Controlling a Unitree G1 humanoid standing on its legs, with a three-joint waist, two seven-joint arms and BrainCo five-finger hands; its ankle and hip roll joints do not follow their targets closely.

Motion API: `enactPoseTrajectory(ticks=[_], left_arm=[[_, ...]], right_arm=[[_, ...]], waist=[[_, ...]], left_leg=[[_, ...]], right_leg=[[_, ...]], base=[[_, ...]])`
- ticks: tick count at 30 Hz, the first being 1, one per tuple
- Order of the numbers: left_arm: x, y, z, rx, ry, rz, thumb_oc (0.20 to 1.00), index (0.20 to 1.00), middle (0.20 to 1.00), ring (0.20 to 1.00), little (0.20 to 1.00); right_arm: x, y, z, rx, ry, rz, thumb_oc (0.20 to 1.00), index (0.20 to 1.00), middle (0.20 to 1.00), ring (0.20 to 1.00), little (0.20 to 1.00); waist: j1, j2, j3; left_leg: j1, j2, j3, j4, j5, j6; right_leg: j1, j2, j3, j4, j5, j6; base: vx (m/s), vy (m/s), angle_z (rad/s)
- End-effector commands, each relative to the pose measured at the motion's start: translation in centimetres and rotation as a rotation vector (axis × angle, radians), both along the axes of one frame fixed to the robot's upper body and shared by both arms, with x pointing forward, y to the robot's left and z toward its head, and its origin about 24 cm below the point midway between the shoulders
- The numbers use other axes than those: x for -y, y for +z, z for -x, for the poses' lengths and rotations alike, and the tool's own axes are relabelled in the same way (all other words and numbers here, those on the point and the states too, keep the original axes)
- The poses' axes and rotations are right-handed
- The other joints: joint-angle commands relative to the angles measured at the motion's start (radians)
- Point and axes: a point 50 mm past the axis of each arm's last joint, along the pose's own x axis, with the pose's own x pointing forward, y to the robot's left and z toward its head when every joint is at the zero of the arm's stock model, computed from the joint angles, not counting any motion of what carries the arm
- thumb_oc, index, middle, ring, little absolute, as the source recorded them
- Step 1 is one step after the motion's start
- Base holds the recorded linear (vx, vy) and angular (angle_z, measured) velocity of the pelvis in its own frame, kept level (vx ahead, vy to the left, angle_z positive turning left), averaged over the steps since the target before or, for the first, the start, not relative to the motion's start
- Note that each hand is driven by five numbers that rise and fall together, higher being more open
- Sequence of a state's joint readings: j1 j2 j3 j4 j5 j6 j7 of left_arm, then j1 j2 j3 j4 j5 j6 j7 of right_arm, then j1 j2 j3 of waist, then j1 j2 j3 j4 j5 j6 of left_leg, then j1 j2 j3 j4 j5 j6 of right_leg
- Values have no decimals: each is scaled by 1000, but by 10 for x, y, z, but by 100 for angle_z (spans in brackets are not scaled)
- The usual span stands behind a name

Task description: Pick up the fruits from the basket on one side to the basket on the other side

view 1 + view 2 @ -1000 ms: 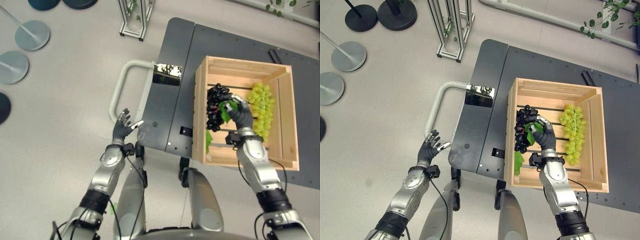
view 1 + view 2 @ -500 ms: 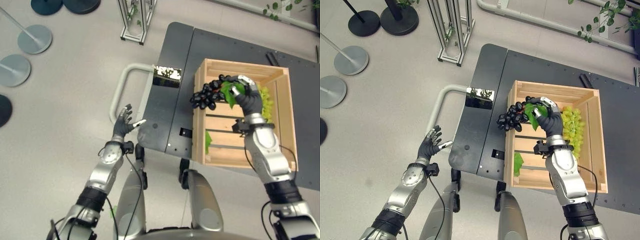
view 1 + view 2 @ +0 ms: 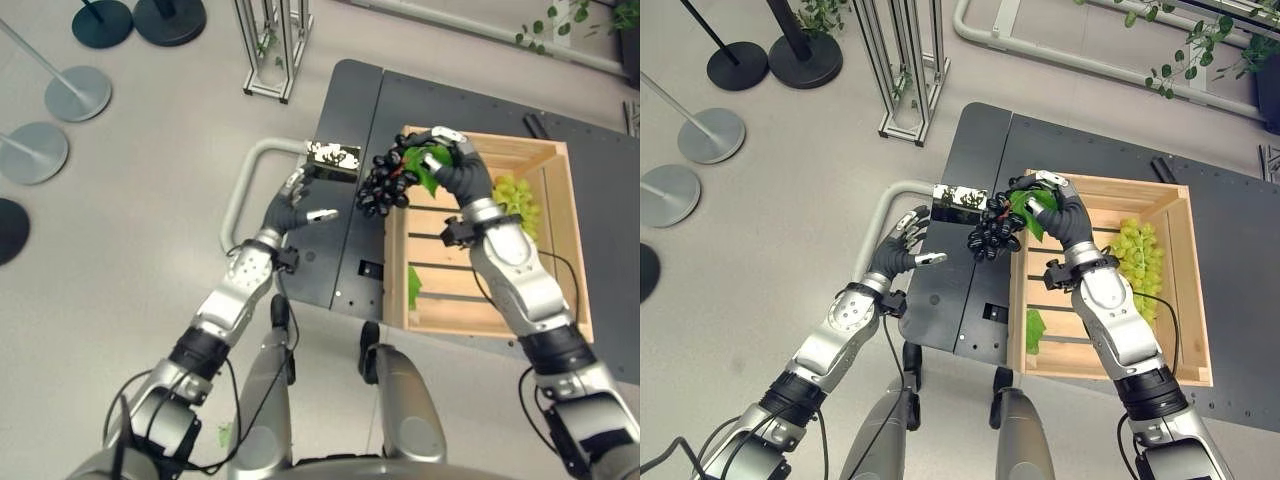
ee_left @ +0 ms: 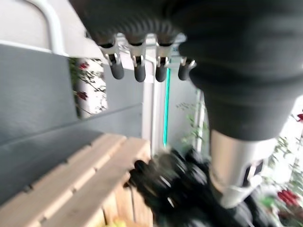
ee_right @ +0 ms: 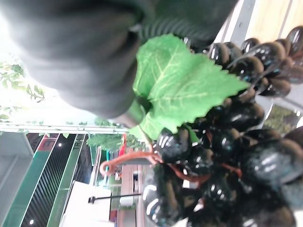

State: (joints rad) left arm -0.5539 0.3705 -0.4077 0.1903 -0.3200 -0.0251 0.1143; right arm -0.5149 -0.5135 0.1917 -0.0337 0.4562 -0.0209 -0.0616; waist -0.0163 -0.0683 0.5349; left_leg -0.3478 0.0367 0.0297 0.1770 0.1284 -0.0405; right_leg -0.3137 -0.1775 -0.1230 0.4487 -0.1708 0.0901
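You are looking at a bunch of grapes (image 3: pixel 992 226) showing glossy black, almost purple-black, with a bright green leaf (image 3: pixel 1026 209) veined in paler green and a thin red stem thread running through it. The right robot hand (image 3: pixel 1062 212) is showing silver fingers with dark tips under a dark ribbed cover — the left robot hand (image 3: pixel 898 254) is wearing the same colours. A second bunch (image 3: pixel 1138 256) is glowing pale yellow-green inside the crate (image 3: pixel 1092 361), which is showing light, unpainted wood in slats. The bench (image 3: pixel 956 274) is reading matt dark grey, its handle (image 3: pixel 879 219) pale grey-white — the floor (image 3: pixel 760 250) is looking plain light grey.
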Motion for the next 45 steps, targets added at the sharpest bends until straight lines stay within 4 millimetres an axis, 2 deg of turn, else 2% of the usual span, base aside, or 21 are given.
enactPoseTrajectory(ticks=[1,9,16,22,27,40,43,45], left_arm=[[15,-4,3,66,17,-44,1000,1000,1000,1000,1000],[39,-3,0,125,18,-139,1000,1000,1000,1000,1000],[45,-2,-1,139,1,-167,1000,1000,1000,1000,1000],[50,-4,-5,83,-1,-98,1000,1000,1000,1000,1000],[56,0,-8,19,21,64,1000,1000,1000,1000,1000],[51,5,-14,-95,63,354,1000,1000,1000,1000,1000],[50,10,-13,-79,57,364,1000,1000,1000,1000,1000],[45,20,-10,8,66,297,1000,1000,1000,1000,1000]], right_arm=[[-16,22,2,102,97,-90,200,200,200,200,200],[-42,29,2,112,209,-113,200,200,200,200,200],[-59,32,3,105,294,-74,200,200,200,200,200],[-81,28,7,84,379,-74,200,200,200,200,200],[-104,28,15,80,447,-83,200,200,200,200,200],[-129,26,24,88,461,-83,200,200,200,200,200],[-130,24,24,89,446,-85,200,200,200,200,200],[-128,22,23,86,428,-87,200,200,200,200,200]], waist=[[-29,-10,-159],[-31,-16,-170],[-33,-14,-180],[-34,-11,-189],[-34,-8,-193],[-34,-5,-203],[-34,-5,-203],[-29,-4,-205]], left_leg=[[-3,17,-58,114,-213,-23],[-4,20,-59,115,-211,-28],[2,22,-58,117,-212,-31],[8,25,-56,113,-212,-34],[5,25,-56,119,-212,-34],[11,23,-56,118,-208,-34],[11,22,-57,116,-207,-35],[13,22,-58,112,-207,-35]], right_leg=[[-11,-28,49,-142,70,54],[-8,-25,46,-145,68,54],[-1,-25,49,-150,66,53],[3,-22,50,-152,65,52],[6,-24,50,-150,65,50],[18,-24,49,-155,67,51],[20,-25,48,-156,67,51],[23,-25,46,-158,68,50]], base=[[0,0,0],[0,0,0],[0,0,0],[0,0,0],[0,0,0],[0,0,0],[0,0,0],[0,0,0]])
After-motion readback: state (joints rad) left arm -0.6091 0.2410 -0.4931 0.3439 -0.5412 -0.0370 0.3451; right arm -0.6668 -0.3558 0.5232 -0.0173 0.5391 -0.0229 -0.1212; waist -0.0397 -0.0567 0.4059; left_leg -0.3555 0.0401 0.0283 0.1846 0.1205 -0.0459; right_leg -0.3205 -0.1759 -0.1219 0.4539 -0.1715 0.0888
